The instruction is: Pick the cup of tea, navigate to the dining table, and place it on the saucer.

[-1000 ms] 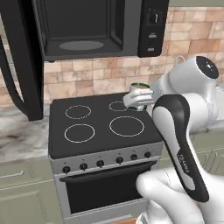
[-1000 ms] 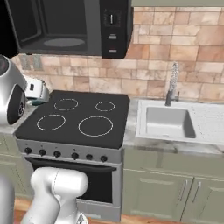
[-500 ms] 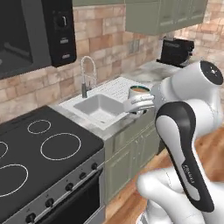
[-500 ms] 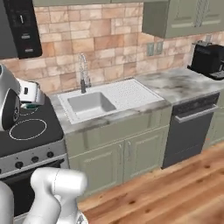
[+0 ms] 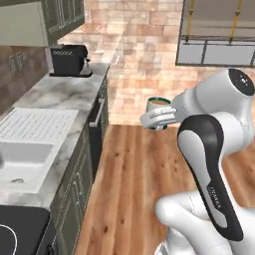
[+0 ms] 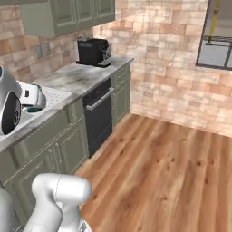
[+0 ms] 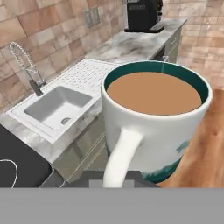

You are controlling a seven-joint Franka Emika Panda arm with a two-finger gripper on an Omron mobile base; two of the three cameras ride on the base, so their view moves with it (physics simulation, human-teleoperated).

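Small white mug with teal-green band and rim [image 5: 159, 104], full of brown tea, upright, carried in air above wooden plank floor [image 5: 134, 169], beside grey marbled bench [image 5: 60, 99] on sage-green cabinets. Gripper [image 5: 155, 118] jaws pinching mug; in hand view mug [image 7: 155, 118] close to camera, white handle facing camera. Right base view: mug [image 6: 32, 97] partly hidden behind white arm. On bench: white sink [image 7: 57, 107] with chrome tap [image 7: 28, 65], black coffee machine [image 5: 69, 61] at far end. Brick wall [image 6: 172, 68] beyond.

Arm raised – hand [image 5: 158, 118] clamped on cup of tea [image 5: 158, 105]
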